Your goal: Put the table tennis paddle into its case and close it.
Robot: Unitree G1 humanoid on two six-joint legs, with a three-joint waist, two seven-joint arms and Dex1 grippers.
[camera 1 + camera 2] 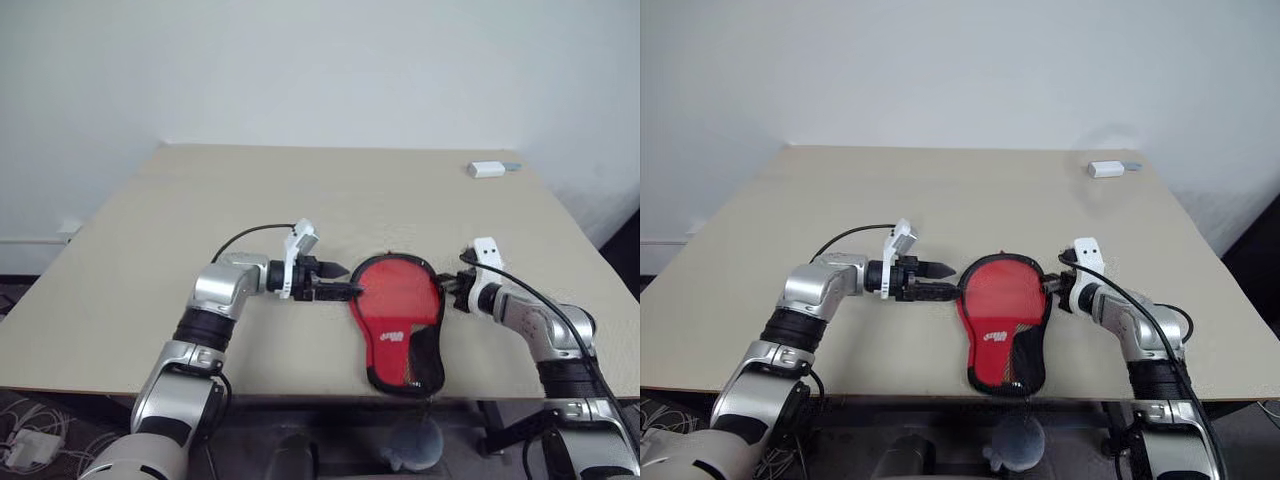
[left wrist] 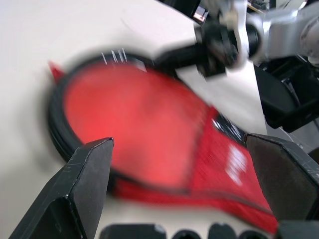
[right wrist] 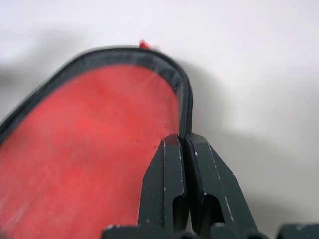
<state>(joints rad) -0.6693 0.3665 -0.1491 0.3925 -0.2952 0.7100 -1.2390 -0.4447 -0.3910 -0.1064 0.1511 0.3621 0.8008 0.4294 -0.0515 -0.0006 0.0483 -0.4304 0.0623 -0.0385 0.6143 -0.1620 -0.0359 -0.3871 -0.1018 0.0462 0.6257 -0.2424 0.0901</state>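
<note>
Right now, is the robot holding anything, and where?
The right hand is shut on the case, pinching its black zip rim. The left hand is open, holding nothing.

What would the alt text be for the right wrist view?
The right claw, its two black fingers shut, pinches the black zip rim of a red paddle-shaped fabric case. The case lies on a pale table.
</note>
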